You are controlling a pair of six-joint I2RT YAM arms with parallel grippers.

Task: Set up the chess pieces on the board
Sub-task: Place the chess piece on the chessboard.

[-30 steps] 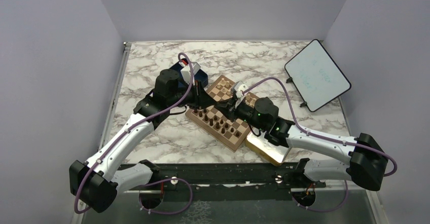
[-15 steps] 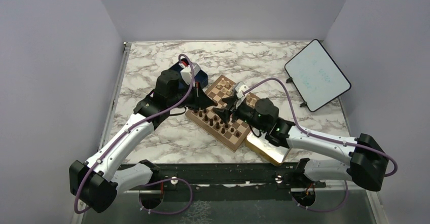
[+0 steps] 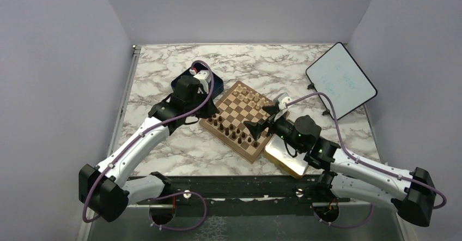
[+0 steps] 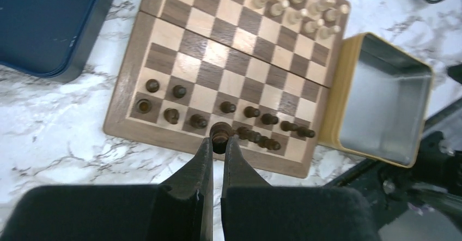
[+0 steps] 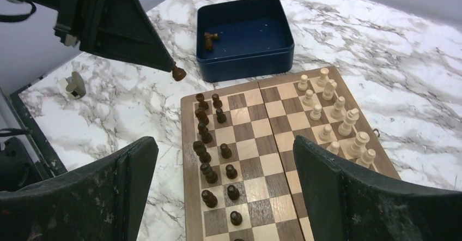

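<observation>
Only the base of the dark chess piece (image 4: 219,134) shows where the left gripper (image 4: 218,147) pinches it, so I can't tell its kind. The left wrist view's top and left edges cut off the blue box (image 4: 49,23), and the top edge clips the far pale chessmen (image 4: 294,16).

From the right wrist, the near end of the board (image 5: 272,143) runs off the bottom edge and behind the fingers of the right gripper (image 5: 223,148). The two pieces (image 5: 208,39) in the box are too small to name.

From overhead, the gold-rimmed tin (image 3: 287,163) lies partly hidden under the right arm (image 3: 348,162).

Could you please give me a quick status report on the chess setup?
Left gripper shut on dark chess piece. Right gripper open above board. Dark rows incomplete, spare pieces in blue box. Nothing in the way.
</observation>
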